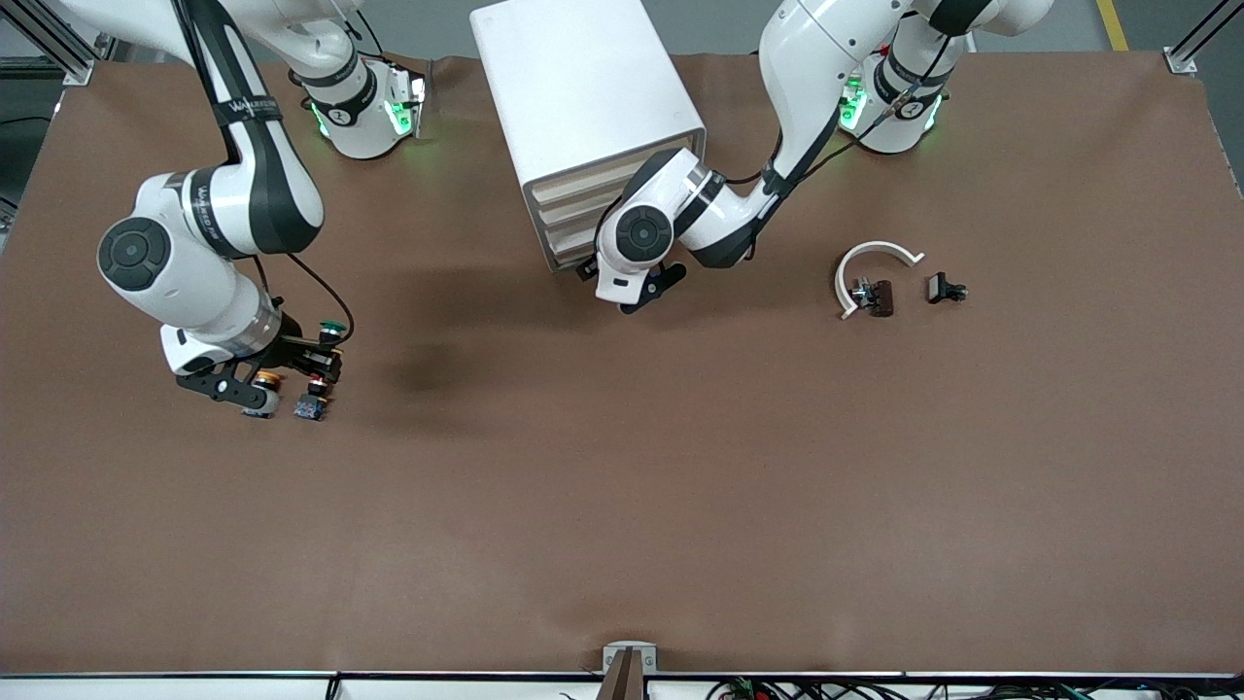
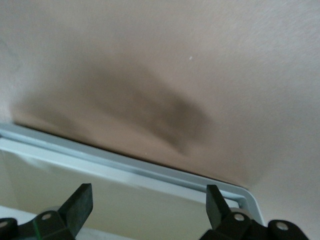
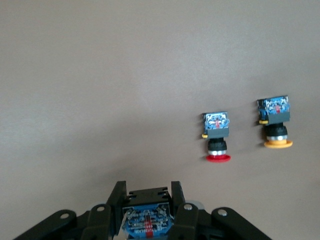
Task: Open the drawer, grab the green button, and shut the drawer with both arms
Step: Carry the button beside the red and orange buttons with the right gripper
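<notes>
Right gripper [image 3: 148, 210] pinches the green button [image 1: 331, 328] above table [image 1: 622, 486] (red button [image 3: 217, 135] nearby); left gripper [image 2: 147, 207] spread at drawer [image 2: 125, 170].

High front camera; close wrist cameras

Open table [image 1: 622, 486] mid-span; red-capped button [image 3: 218, 137] and yellow-capped button [image 3: 275, 125] crowd right gripper [image 1: 292, 374].
</notes>
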`<state>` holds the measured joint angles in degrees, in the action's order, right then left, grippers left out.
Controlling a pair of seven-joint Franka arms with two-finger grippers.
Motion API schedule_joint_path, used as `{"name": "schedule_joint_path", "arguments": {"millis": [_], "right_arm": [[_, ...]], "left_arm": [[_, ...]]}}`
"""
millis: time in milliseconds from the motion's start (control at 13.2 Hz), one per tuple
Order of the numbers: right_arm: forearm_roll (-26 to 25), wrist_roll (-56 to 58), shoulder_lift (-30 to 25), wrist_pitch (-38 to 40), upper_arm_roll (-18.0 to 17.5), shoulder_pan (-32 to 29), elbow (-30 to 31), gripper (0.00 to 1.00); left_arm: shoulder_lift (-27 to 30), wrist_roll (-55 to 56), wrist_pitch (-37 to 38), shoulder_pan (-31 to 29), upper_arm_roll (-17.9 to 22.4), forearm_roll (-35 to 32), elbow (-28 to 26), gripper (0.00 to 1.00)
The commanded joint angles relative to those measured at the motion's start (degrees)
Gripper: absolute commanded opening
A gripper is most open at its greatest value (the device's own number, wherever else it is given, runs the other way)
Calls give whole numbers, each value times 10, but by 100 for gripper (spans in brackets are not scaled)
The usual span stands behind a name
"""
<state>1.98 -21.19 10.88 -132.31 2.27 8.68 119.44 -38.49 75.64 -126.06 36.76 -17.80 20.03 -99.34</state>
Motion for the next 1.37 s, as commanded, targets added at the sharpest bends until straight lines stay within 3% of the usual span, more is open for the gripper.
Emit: {"name": "schedule_joint_path", "arguments": {"millis": [0, 456, 684, 837, 1065, 1293], "right_arm": [[-6, 43, 15, -67, -8, -30, 39, 0], [-5, 57, 80, -185, -8, -41, 64, 0], [-5, 56, 114, -227, -9, -39, 58, 0], [-5, 52, 125, -229, -9, -35, 48, 0], [0, 48, 140, -247, -9, -30, 42, 0], [1, 23, 153, -247, -10, -17, 28, 0]], "left_arm": [[-4, 5, 19, -6, -7, 41, 12, 100], [-11, -2, 43, -15, 8, 56, 37, 100], [-11, -7, 43, -38, 66, 40, 89, 100], [0, -19, 47, -41, 115, -24, 115, 100], [73, -69, 147, -102, 135, -102, 115, 100], [145, -226, 280, -175, 133, -103, 112, 100]]}}
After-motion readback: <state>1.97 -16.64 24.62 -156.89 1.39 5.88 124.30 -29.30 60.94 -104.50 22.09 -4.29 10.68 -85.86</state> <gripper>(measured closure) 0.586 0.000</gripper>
